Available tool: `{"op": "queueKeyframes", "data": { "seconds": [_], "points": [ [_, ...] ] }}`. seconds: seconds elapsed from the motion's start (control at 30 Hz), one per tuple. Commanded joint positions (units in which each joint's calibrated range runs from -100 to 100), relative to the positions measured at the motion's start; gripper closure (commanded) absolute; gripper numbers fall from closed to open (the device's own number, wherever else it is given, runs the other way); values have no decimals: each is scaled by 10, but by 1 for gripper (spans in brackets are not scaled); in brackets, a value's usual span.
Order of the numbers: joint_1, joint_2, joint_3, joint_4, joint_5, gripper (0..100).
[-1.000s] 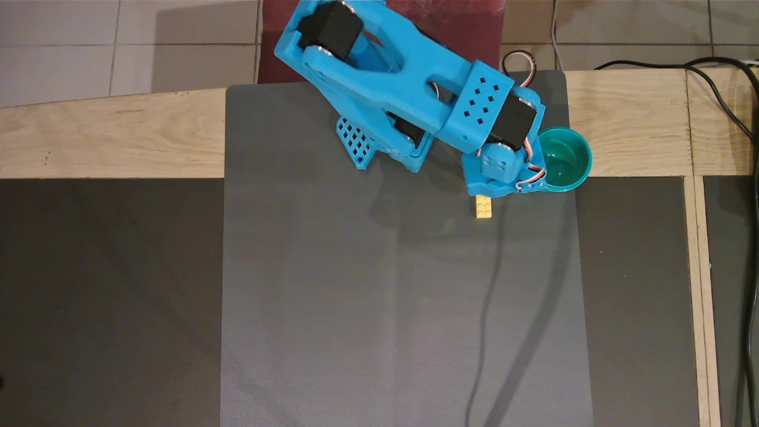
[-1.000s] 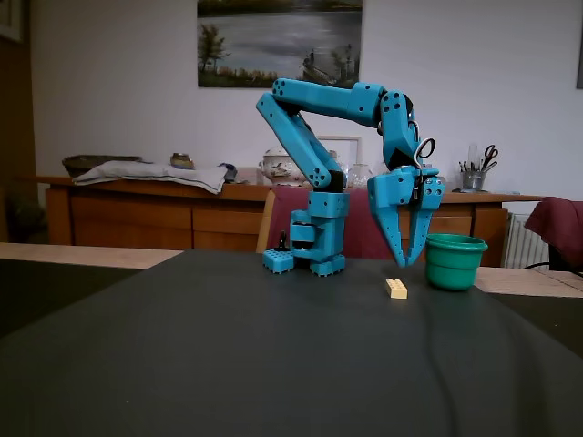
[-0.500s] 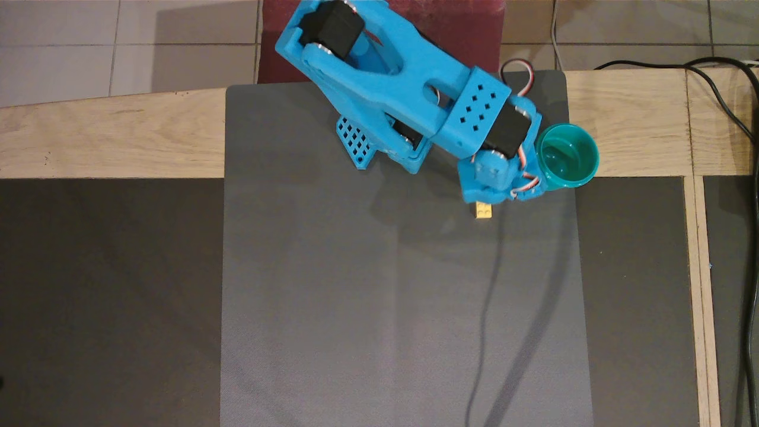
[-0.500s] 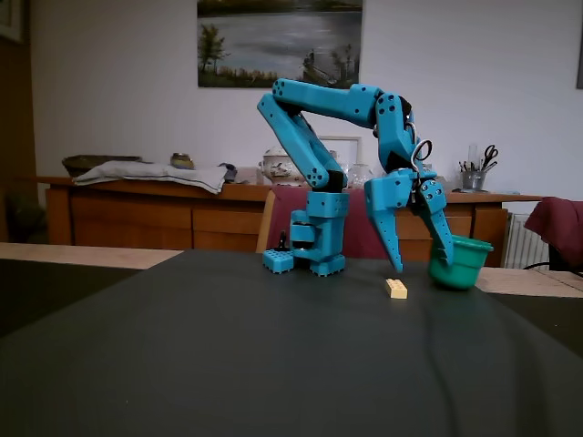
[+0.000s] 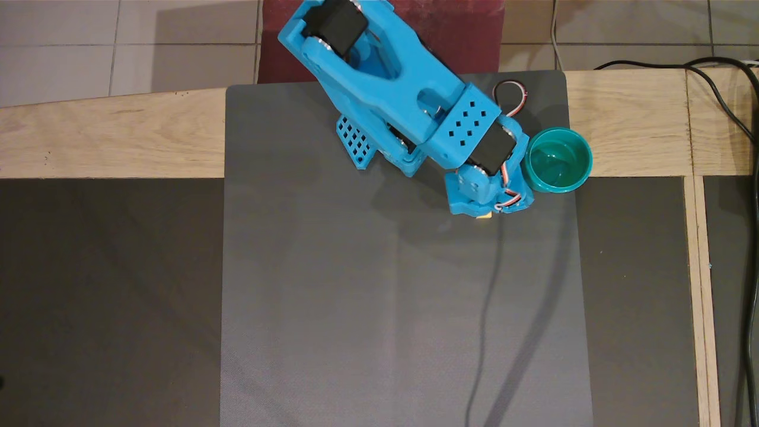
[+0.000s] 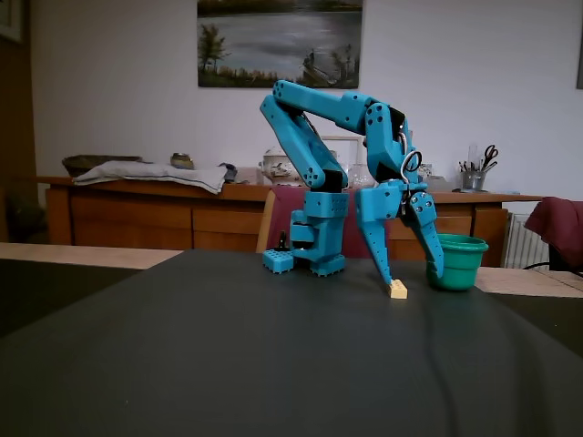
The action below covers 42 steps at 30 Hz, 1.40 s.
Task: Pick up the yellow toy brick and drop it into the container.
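Observation:
The yellow toy brick lies on the grey mat; in the overhead view only a sliver of it shows under the gripper body. My blue gripper points down with its jaws spread wide. The brick sits between the fingers, right by the left fingertip in the fixed view. The fingertips are hidden from above by the gripper itself. The teal-green cup stands upright just right of the gripper, and it looks empty in the overhead view.
A small blue perforated block sits by the arm base. Black cables run along the right edge of the wooden table. The grey mat stretches toward the near side.

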Motion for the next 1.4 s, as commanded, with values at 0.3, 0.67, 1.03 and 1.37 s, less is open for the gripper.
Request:
{"op": "queueKeyframes", "data": {
  "seconds": [0.3,0.67,1.03,1.37],
  "points": [
    [15,-10,39,-7,13,74],
    [8,-9,39,-14,10,83],
    [15,-11,26,-14,12,100],
    [66,-11,-228,151,56,100]
  ]
}}
